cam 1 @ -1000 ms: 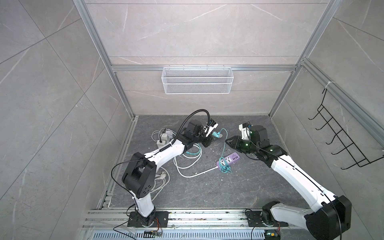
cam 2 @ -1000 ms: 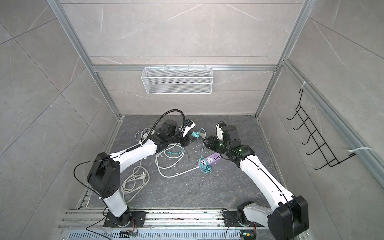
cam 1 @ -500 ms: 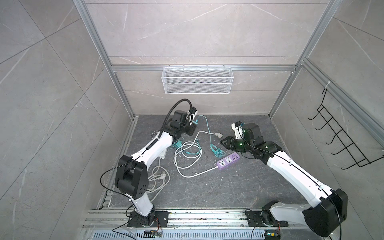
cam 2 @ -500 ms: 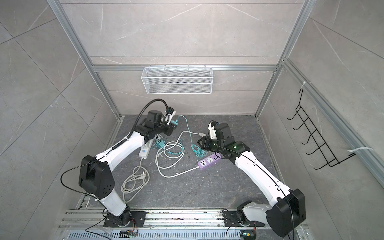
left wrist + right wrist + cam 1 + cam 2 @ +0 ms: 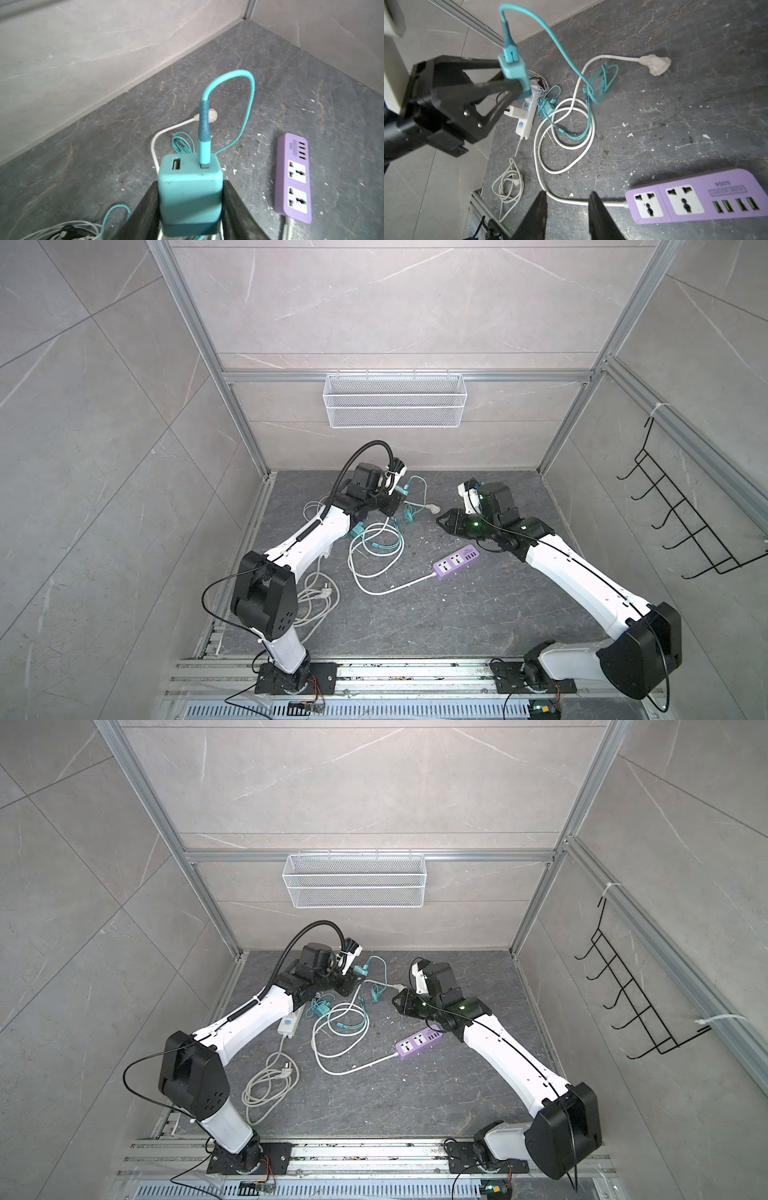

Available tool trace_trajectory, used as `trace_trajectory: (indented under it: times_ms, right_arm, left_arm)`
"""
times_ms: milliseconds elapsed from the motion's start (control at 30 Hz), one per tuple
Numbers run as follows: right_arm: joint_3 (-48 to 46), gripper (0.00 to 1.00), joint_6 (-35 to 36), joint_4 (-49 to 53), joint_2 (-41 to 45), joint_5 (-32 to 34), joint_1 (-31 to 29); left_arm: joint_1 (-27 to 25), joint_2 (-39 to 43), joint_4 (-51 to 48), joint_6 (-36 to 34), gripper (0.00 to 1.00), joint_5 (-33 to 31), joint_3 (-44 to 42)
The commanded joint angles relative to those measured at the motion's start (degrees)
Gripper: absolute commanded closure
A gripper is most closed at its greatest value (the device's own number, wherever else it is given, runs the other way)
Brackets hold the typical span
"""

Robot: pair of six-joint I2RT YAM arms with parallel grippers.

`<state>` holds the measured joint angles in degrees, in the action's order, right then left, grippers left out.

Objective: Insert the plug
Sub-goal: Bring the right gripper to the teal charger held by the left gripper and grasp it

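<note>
My left gripper (image 5: 190, 185) is shut on a teal charger cube (image 5: 190, 193), held above the floor at the back left in both top views (image 5: 402, 490) (image 5: 360, 970). A teal cable (image 5: 204, 124) is plugged into one of the cube's two ports and loops down to the floor. The purple power strip (image 5: 456, 563) (image 5: 695, 201) lies flat with two sockets facing up. My right gripper (image 5: 568, 194) (image 5: 442, 522) hovers open just beyond the strip's cord end, nothing between its fingers.
The strip's white cord (image 5: 376, 568) coils across the floor to a white plug (image 5: 656, 64). A white power strip (image 5: 289, 1023) and a coiled grey cord (image 5: 270, 1081) lie under the left arm. A wire basket (image 5: 395, 402) hangs on the back wall and a hook rack (image 5: 681, 526) on the right one.
The left gripper carried the teal charger from near the right gripper up towards the back left, dragging the teal cable along. The right gripper shifted slightly left.
</note>
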<state>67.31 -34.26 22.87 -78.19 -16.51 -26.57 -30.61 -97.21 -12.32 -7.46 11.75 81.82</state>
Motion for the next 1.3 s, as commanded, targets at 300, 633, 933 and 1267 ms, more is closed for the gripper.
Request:
trace_trajectory:
  times_ms: [300,633,933,1267]
  right_arm:
    - [9.5,0.59,-1.8,-5.3,-10.2,-7.3,-0.1]
    - [12.5,0.56,-3.6,-5.1,-15.4,-8.3,-0.3]
    - [13.4,0.55,-3.7,-5.0,-17.2,-9.5,-0.4]
    - [13.7,0.56,-3.7,-5.7,-19.0,-12.3,-0.7]
  left_arm:
    - [-1.3,2.5,7.1,0.1,0.85,11.2,-4.5]
    - [-1.7,4.0,8.1,-0.8,0.85,13.4,-6.5]
    - [-2.1,4.8,7.8,-1.9,0.85,14.7,-6.9]
    - [-2.3,4.0,8.1,-2.3,0.85,15.8,-6.2]
